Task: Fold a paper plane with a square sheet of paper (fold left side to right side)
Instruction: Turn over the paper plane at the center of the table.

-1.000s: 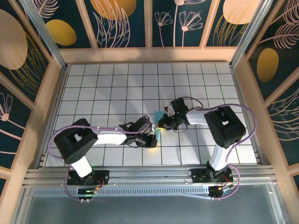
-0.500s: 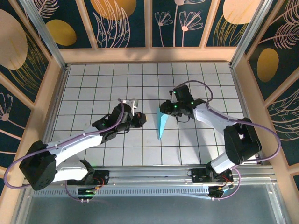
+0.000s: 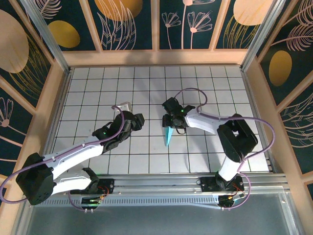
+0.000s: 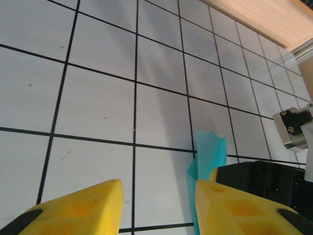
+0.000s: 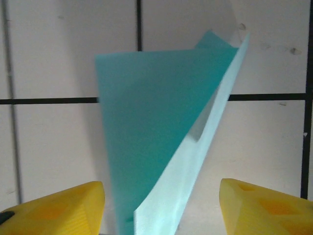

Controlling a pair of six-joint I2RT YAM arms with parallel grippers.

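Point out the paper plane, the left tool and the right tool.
paper plane [image 5: 146, 127]: right wrist view, on its darker teal face.
left tool [image 4: 157, 205]: left wrist view, midway between its yellow fingertips.
right tool [image 5: 161, 210]: right wrist view, midway between its yellow fingertips.

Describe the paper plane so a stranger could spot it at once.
On the white tiled table, look near the middle, by the right hand. The paper plane sits there: a slim light teal dart, tip toward the near edge, the only paper on the tiles.
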